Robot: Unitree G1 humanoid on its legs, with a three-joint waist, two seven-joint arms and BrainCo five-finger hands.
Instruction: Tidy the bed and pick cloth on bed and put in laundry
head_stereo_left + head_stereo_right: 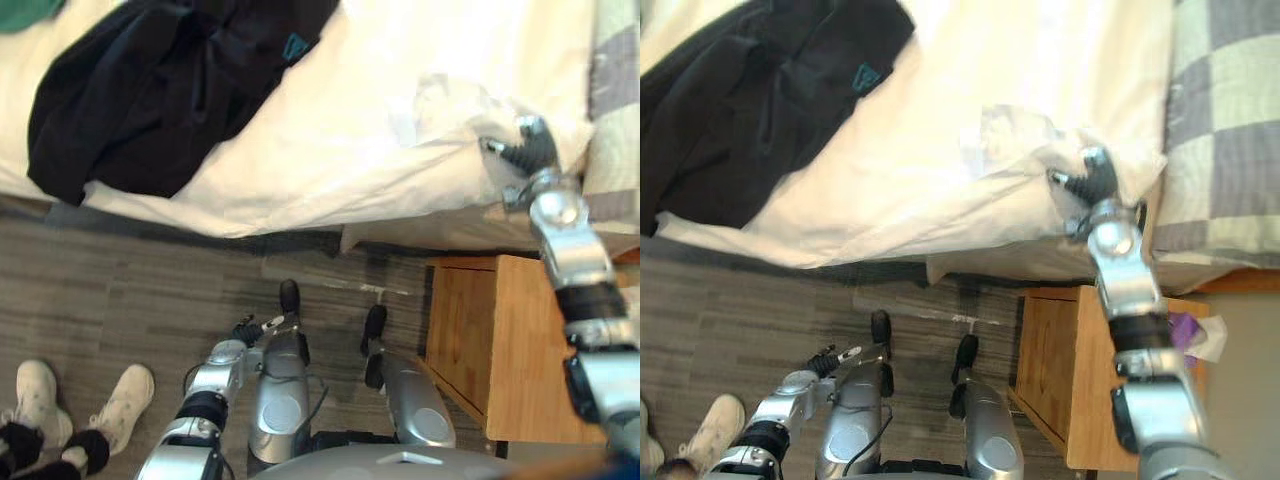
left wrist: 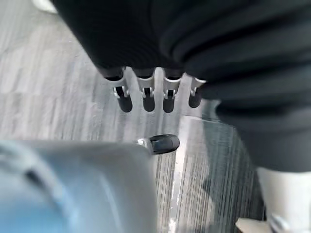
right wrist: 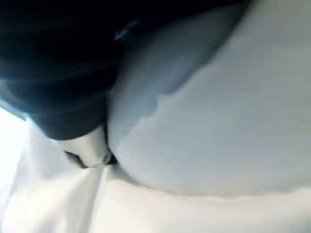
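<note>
A black garment lies spread over the near left part of the bed, its edge reaching the side of the mattress. The white sheet hangs over that side and is rumpled towards the right, where the right hand presses into its bunched folds. Just beyond that hand lies a grey-and-pale checked pillow. Below the bed's edge a wooden bedside cabinet stands on the grey plank floor, with something purple on top of it. The left hand hangs low over the floor, fingers relaxed. A person's white shoe shows at the lower left.
</note>
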